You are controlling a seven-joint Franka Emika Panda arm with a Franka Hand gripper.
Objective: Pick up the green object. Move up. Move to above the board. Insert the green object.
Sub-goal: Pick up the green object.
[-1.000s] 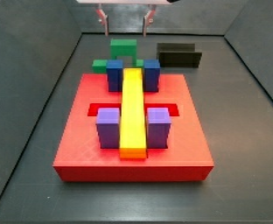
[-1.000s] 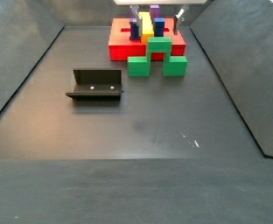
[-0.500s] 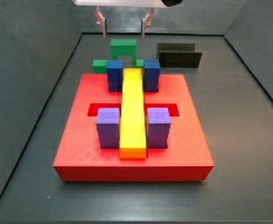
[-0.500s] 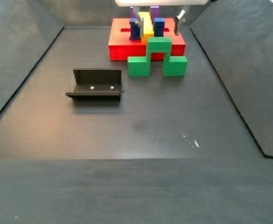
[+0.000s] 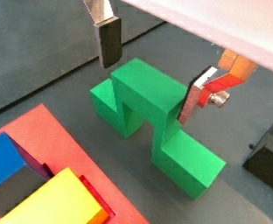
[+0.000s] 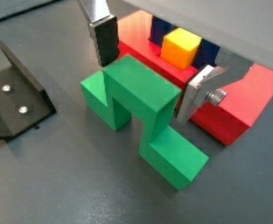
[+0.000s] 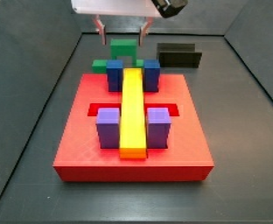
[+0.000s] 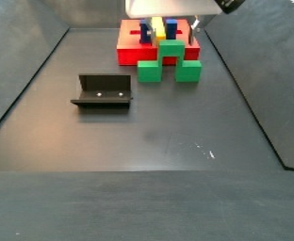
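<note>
- Fixture [image 8: 103, 91]: in a side view it stands on the dark floor toward the left edge, well apart from the other pieces; in a wrist view [image 6: 17, 94] its plate shows two shiny screw heads
- Board [image 7: 133, 131]: a red slab lying along the middle of the floor, with recessed slots in its top
- Purple blocks [image 7: 108, 127]: two of them stand on the board, one on each side of the bar
- Yellow bar [image 7: 132, 109]: lies lengthwise along the centre of the board, flanked by the dark blue blocks [image 7: 115, 74] at its other end
- Green object [image 7: 122, 54]: rests on the floor just beside the end of the board where the blue blocks stand; in both wrist views [image 5: 150, 118] [image 6: 139, 109] its raised middle part bridges two separate low ends
- Gripper [image 6: 150, 66]: directly over the green object, released, its jaws spread wide on either side of the raised part
- Fingers [image 5: 108, 42]: silver plates with dark pads, level with the top of the raised part; in both wrist views a gap shows on one side, and whether the opposite plate touches the raised part cannot be told
- In a side view the gripper [image 8: 169, 33] hangs above the green object [image 8: 170, 60]
</note>
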